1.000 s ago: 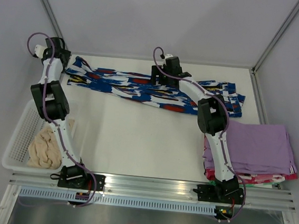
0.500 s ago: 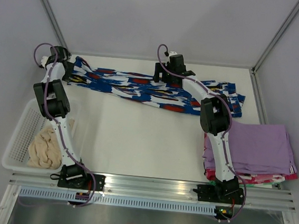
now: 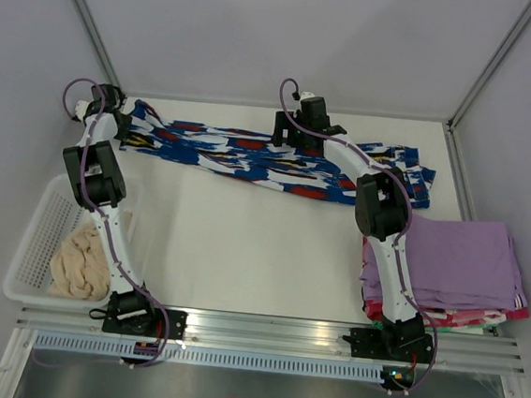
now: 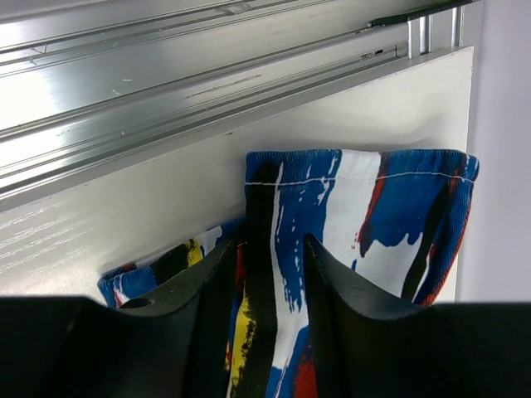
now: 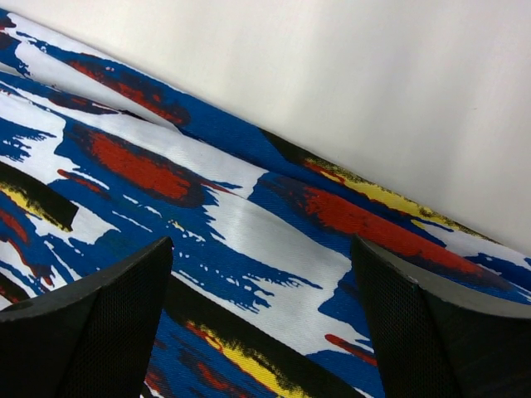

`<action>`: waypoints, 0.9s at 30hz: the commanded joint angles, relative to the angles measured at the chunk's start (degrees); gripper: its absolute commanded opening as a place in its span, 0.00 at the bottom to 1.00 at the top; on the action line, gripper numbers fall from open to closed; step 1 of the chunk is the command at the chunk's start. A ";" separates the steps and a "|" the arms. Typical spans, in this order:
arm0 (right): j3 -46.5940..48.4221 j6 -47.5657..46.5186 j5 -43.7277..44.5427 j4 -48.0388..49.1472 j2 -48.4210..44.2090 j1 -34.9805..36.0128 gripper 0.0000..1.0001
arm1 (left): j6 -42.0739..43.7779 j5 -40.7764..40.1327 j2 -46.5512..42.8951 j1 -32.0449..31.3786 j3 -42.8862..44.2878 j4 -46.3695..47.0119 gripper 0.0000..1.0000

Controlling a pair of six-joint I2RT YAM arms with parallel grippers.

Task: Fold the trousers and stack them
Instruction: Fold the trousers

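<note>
The trousers (image 3: 241,155) lie stretched out flat along the back of the table, in a blue, white and black print with red and yellow flecks. My left gripper (image 3: 116,121) is down at their left end. In the left wrist view its fingers (image 4: 267,249) stand a narrow gap apart, with the hemmed end of the trousers (image 4: 373,207) running between them. My right gripper (image 3: 292,134) is over the middle of the trousers. In the right wrist view it (image 5: 261,249) is wide open just above the flat fabric (image 5: 249,220), holding nothing.
A stack of folded garments, lilac on top, sits at the right edge. A white basket (image 3: 36,233) holding a cream fluffy bundle (image 3: 80,266) stands at the left. The metal rail of the back wall (image 4: 166,91) is close behind the left gripper.
My left gripper has come down onto the left end of the trousers. My right gripper has shifted slightly toward the back over the trousers' middle.
</note>
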 commanded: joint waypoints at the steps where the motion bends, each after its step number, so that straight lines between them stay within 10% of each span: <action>1: 2.62 0.92 -0.42 -0.51 -0.59 0.05 0.94 | -0.46 0.95 1.12 0.09 2.28 3.08 0.43; 11: 2.62 1.28 -0.25 -0.42 -0.59 0.05 0.94 | 0.59 0.86 -0.10 0.18 1.84 2.99 0.02; 27: 2.44 2.68 -1.47 1.60 -0.41 0.05 0.94 | 0.77 -4.85 -18.02 0.18 -16.08 9.85 0.02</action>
